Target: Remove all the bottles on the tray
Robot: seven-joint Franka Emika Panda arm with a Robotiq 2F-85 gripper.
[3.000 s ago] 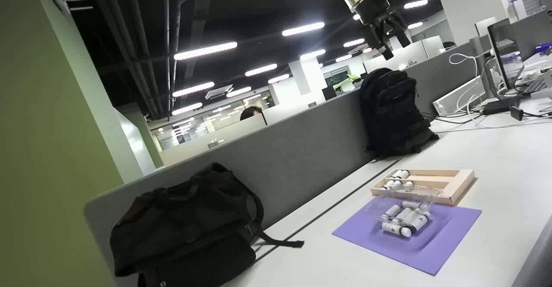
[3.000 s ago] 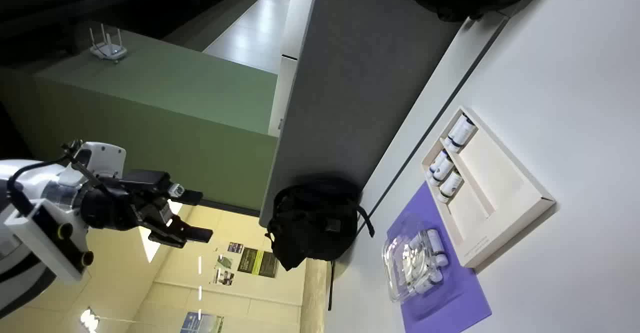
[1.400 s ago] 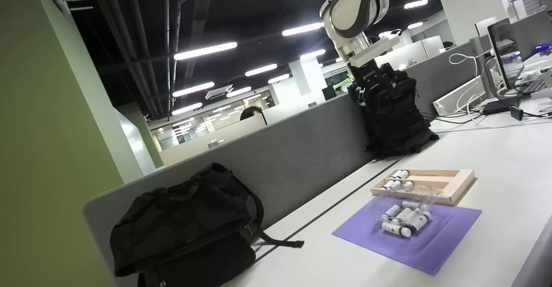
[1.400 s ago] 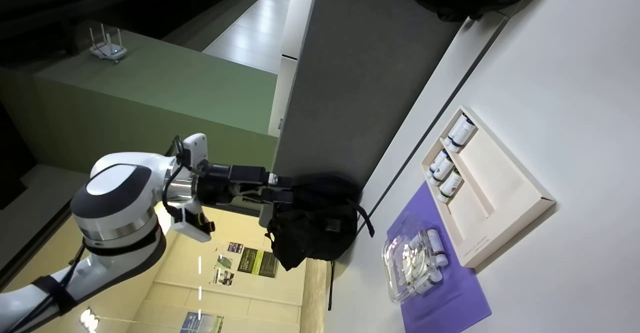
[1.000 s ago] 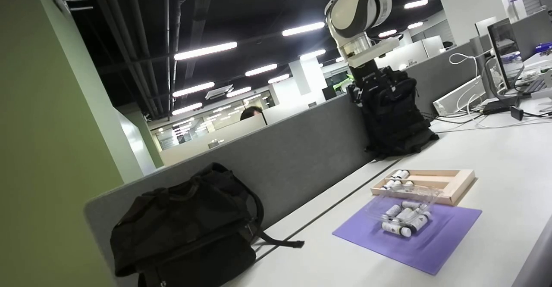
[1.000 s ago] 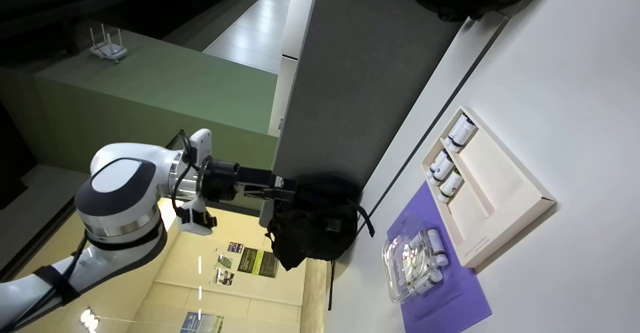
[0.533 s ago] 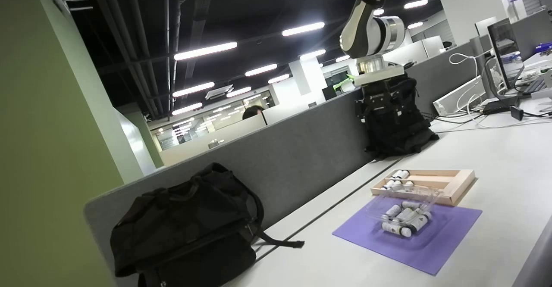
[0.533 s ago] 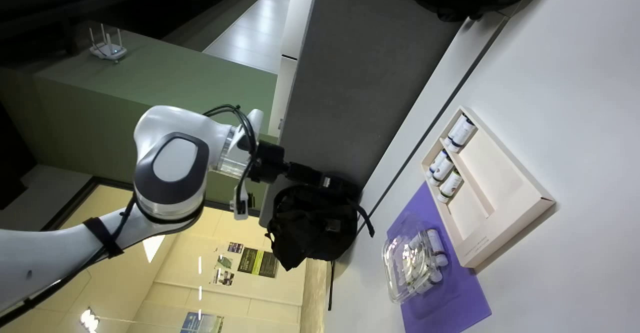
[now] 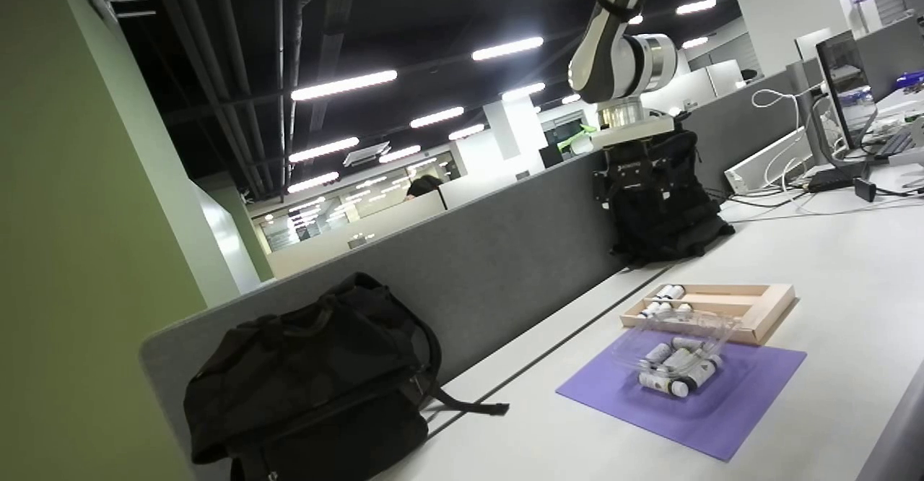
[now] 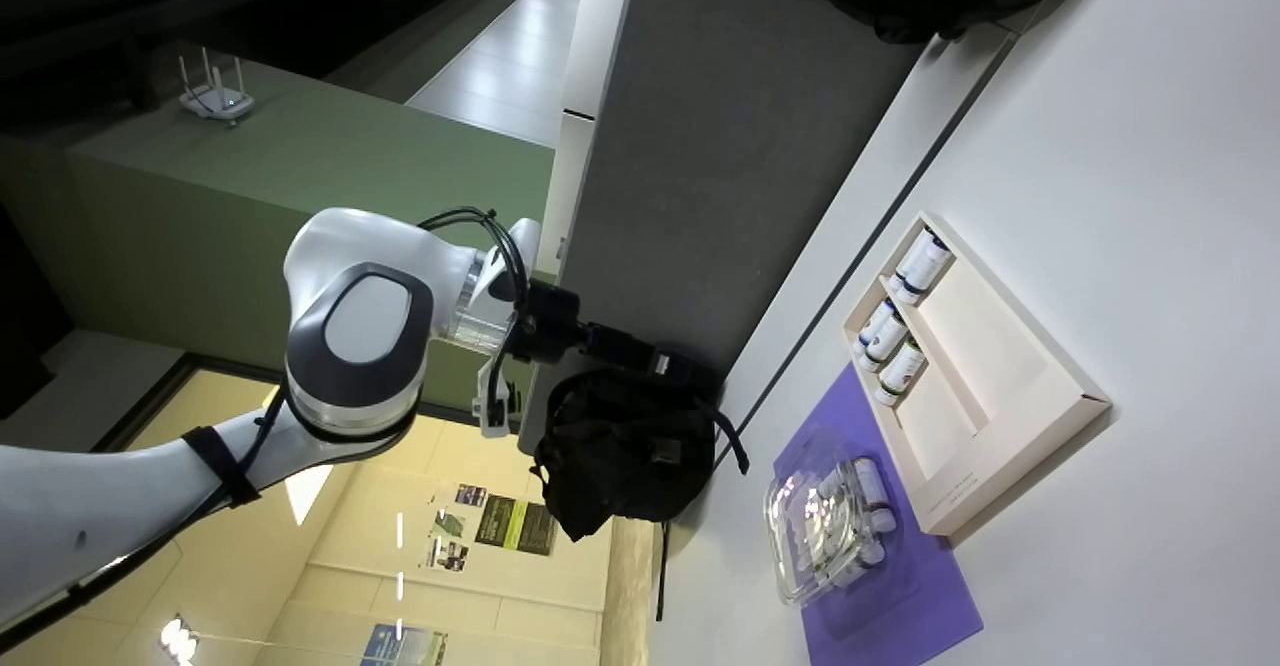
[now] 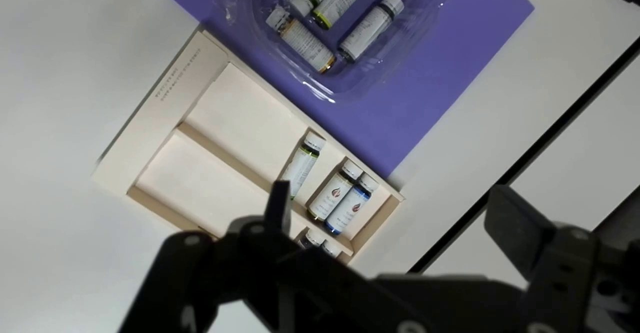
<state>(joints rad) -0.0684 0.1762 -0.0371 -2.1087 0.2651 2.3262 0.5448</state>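
Observation:
The light-tan wooden tray (image 11: 160, 103) with a low rim and a divider lies on the white table; it shows in both exterior views (image 9: 771, 315) (image 10: 1010, 451). Several small white-labelled bottles lie in its compartments at one end: one with a green edge (image 11: 302, 165), one beside it (image 11: 331, 198), and one with a blue edge (image 11: 348, 211). Caps of two more (image 11: 312, 237) show past the divider, partly hidden by my finger. My gripper (image 11: 392, 203) is open and empty, high above the table; in the exterior views (image 10: 685, 371) it blends into a black backpack behind.
A purple mat (image 11: 425, 108) beside the tray holds a clear plastic container (image 11: 395, 68) with several more bottles (image 11: 307, 45). Two black backpacks (image 9: 310, 387) (image 9: 682, 228) lean on the grey partition (image 9: 498, 243) along the table. A monitor (image 9: 846, 91) and cables stand farther along.
Over the last three seconds my gripper has come down and moved closer to the tray, turning to point downward; in the last half second it moves only slightly. Tray and bottles stay put.

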